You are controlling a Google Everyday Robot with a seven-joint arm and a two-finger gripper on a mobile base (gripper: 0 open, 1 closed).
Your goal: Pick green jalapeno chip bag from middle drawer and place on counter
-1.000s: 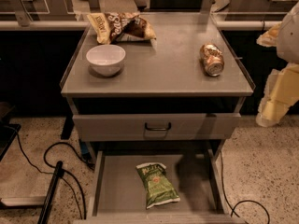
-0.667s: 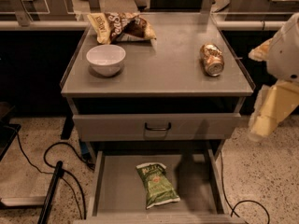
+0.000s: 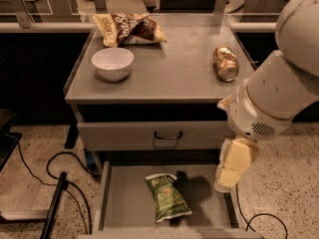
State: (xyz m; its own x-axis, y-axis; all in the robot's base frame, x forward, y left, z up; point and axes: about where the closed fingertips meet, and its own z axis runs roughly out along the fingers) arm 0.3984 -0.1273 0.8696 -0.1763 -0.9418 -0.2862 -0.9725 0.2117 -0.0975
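Note:
The green jalapeno chip bag (image 3: 167,197) lies flat on the floor of the open middle drawer (image 3: 124,203), near its front centre, with its pale lettering at the far end. My gripper (image 3: 230,176) hangs from the big white arm at the right. It is over the drawer's right wall, to the right of the bag and apart from it. The counter (image 3: 174,68) is the grey cabinet top above.
On the counter stand a white bowl (image 3: 112,62), a brown-and-cream chip bag (image 3: 130,28) and a tipped can (image 3: 226,62). A closed drawer front with a black handle (image 3: 167,134) sits above the open drawer. Black cables (image 3: 60,183) run across the floor at the left.
The arm has swung in from the right edge, leftward and down, so the gripper now hangs over the open drawer's right side. The bag has not moved.

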